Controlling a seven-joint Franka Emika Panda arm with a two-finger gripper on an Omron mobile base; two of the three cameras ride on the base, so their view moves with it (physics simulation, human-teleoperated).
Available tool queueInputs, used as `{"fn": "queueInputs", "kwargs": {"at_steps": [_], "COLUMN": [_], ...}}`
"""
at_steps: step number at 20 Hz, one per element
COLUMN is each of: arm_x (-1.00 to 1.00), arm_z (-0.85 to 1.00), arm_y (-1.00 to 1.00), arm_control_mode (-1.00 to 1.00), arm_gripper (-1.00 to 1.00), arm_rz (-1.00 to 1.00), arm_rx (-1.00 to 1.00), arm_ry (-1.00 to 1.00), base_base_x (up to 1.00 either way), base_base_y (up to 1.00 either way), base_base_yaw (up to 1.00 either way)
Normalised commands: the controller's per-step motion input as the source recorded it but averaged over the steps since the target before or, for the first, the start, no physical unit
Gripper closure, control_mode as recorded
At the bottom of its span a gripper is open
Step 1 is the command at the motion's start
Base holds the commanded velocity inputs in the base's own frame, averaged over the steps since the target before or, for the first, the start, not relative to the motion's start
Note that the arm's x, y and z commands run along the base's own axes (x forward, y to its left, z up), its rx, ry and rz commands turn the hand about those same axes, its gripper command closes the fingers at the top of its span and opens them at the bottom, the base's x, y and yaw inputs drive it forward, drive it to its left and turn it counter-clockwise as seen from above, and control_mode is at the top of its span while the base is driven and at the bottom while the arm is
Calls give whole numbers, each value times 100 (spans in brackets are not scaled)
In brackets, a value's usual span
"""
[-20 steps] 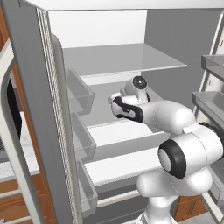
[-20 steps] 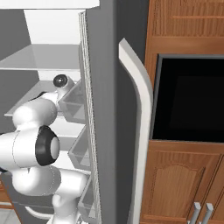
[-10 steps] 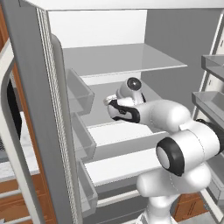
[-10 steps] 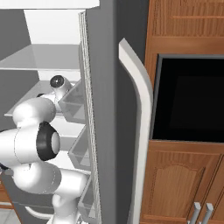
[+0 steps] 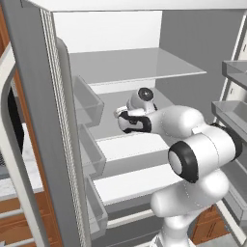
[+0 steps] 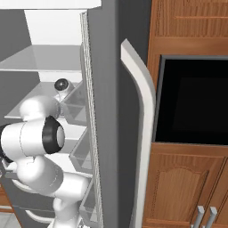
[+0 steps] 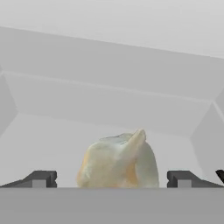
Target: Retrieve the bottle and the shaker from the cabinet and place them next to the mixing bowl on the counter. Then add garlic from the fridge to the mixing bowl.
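Garlic (image 7: 118, 161), pale bulb tinged orange with pointed tip, sits between the wide-spread hand (image 7: 111, 178)

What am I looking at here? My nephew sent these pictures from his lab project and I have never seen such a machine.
It is a rendered kitchen with a white robot arm on a driving base, reaching into an open fridge. Two pictures come from cameras on the base, behind the arm to its left and right; the right one also shows the fridge door and wooden cabinets. The third comes from a camera on the hand, looking along the gripper. There a garlic bulb lies on a grey shelf, between the two dark fingertips. The jaws are wide open on either side of it, so nothing is held yet.
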Motion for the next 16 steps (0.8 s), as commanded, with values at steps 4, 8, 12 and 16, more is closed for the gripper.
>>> {"fn": "queueInputs", "kwargs": {"at_steps": [4, 8, 12, 16], "arm_x": [7, 6, 26, 4], "arm_z": [-26, -7, 0, 0], "arm_y": [0, 0, 0, 0], "arm_control_mode": [-100, -100, -100, -100], "arm_gripper": [-100, -100, -100, 100], "arm_rz": [0, 0, 3, 3], "arm_rx": [-1, 0, 0, 0], "arm_ry": [9, 2, 0, 0], "base_base_x": [0, 0, 0, 0], "base_base_y": [0, 0, 0, 0], "base_base_yaw": [0, 0, 0, 0]}}
